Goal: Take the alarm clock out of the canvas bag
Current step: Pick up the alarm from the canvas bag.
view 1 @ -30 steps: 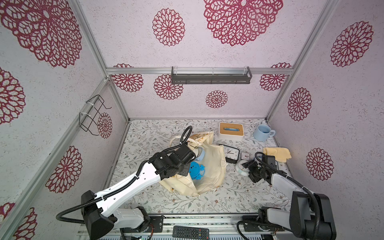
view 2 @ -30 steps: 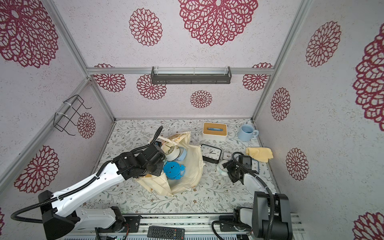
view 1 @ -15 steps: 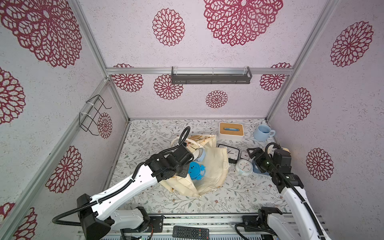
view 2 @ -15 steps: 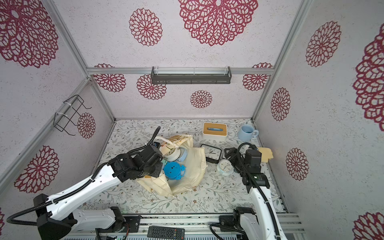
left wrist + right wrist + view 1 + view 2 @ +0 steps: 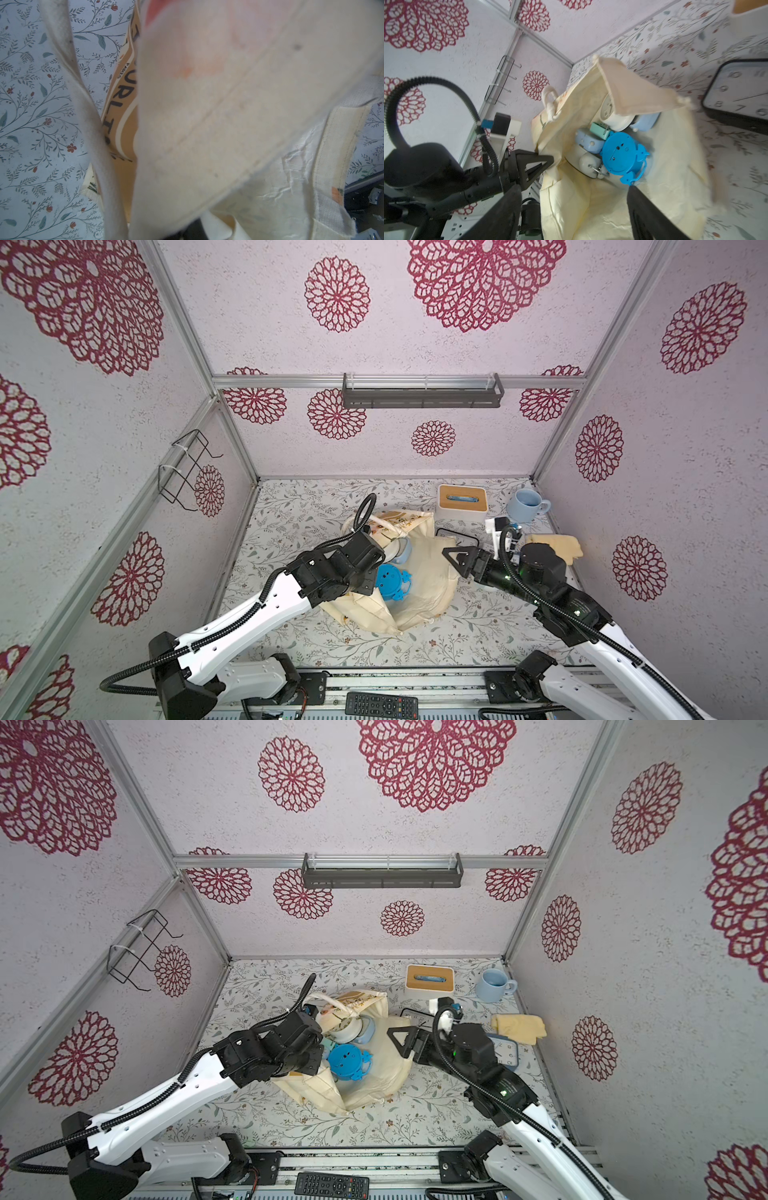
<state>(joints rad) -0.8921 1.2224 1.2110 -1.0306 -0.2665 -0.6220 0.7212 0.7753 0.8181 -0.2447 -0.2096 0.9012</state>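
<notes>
**Over the bag's mouth, the right arm arrives wide open**

A second ago the right arm lay low at the table's right side, by the clocks standing there. Half a second ago it had lifted. Now the right gripper (image 5: 461, 562) hangs at the right-hand rim of the canvas bag (image 5: 428, 585), its fingers (image 5: 643, 212) spread wide and holding nothing. The left arm has barely moved. The left gripper (image 5: 372, 570) is clamped on the bag's left rim, and its wrist camera is filled with cream cloth and the tan lettered panel. The bag has kept its place, mouth held open.

The blue alarm clock (image 5: 392, 583) lies back-up inside the bag, as before. It is crowded against a white clock (image 5: 612, 112) and several pale blue, mint and cream ones.

The table (image 5: 291, 522) wears a leafy floral cover. A black square clock (image 5: 737, 91) lies just beside the bag, and a tissue box (image 5: 461, 502) and a blue mug (image 5: 525, 506) stand along the back. A folded yellow cloth (image 5: 557, 545) lies at the right edge, near a light-blue clock (image 5: 505, 1052). A remote (image 5: 381, 705) rests on the front rail. The walls are pale with red medallions. A grey shelf (image 5: 422, 391) hangs on the back wall and a wire rack (image 5: 187, 468) on the left one.
</notes>
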